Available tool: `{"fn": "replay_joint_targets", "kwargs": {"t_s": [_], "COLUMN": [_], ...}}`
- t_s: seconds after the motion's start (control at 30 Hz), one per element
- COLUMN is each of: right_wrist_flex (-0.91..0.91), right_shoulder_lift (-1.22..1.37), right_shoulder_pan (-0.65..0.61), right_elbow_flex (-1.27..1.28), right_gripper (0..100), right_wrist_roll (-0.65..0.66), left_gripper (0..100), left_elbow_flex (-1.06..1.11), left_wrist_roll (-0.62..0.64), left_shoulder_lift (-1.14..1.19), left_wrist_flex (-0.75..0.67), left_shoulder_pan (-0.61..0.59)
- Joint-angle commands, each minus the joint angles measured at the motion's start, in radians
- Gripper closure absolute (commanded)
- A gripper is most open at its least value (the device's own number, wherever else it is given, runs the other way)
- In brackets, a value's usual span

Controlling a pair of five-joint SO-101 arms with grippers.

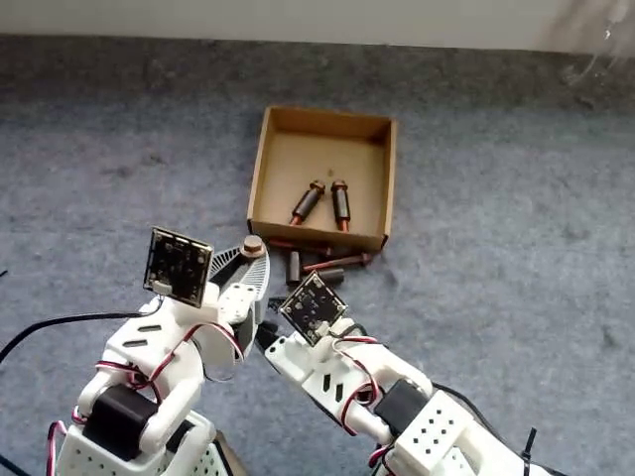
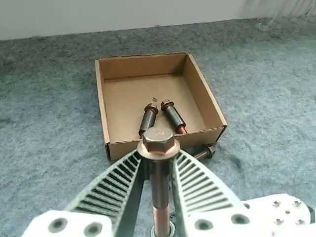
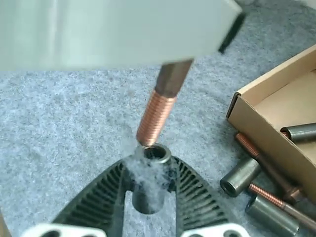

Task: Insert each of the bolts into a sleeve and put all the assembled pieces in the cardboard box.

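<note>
From above, I see the cardboard box (image 1: 260, 169) on grey carpet (image 1: 496, 297), two assembled pieces (image 1: 308, 203) lying inside it. My left fingers (image 1: 250, 268) sit just in front of it.

On the left wrist camera they are clamped on a bolt (image 2: 158, 145), head uppermost.

On the right wrist camera my right fingers (image 3: 106, 202) grip an upright sleeve (image 3: 157, 154), the bolt's threaded tip at its mouth. Loose sleeves (image 3: 240, 176) and spare bolts (image 3: 259, 160) lie beside the box.

bolt (image 3: 156, 117): coppery threaded metal | sleeve (image 3: 157, 153): dull grey metal | box (image 2: 148, 66): matt cardboard
</note>
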Motion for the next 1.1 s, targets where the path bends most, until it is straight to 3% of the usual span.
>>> {"fn": "replay_joint_targets", "kwargs": {"t_s": [0.0,0.67,0.83,0.93,1.07], "right_wrist_flex": [0.004,0.053,0.053,0.051,0.050], "right_shoulder_lift": [-0.038,-0.038,-0.039,-0.038,-0.038], "right_shoulder_pan": [-0.007,-0.010,-0.048,-0.122,-0.101], "right_elbow_flex": [-0.016,-0.054,-0.093,-0.105,-0.160], "right_gripper": [99.5,99.5,99.5,99.5,99.5], "right_wrist_roll": [0.026,0.023,0.009,-0.021,-0.026], "left_gripper": [99,100,100,100,100], "left_elbow_flex": [-0.010,-0.091,-0.097,-0.077,-0.067], "left_wrist_roll": [-0.025,-0.054,-0.029,0.086,0.087], "left_shoulder_lift": [-0.012,-0.021,-0.021,-0.021,-0.021], "left_wrist_flex": [0.000,0.071,0.075,0.075,0.081], "left_shoulder_pan": [0.016,0.007,-0.182,-0.196,-0.200]}}
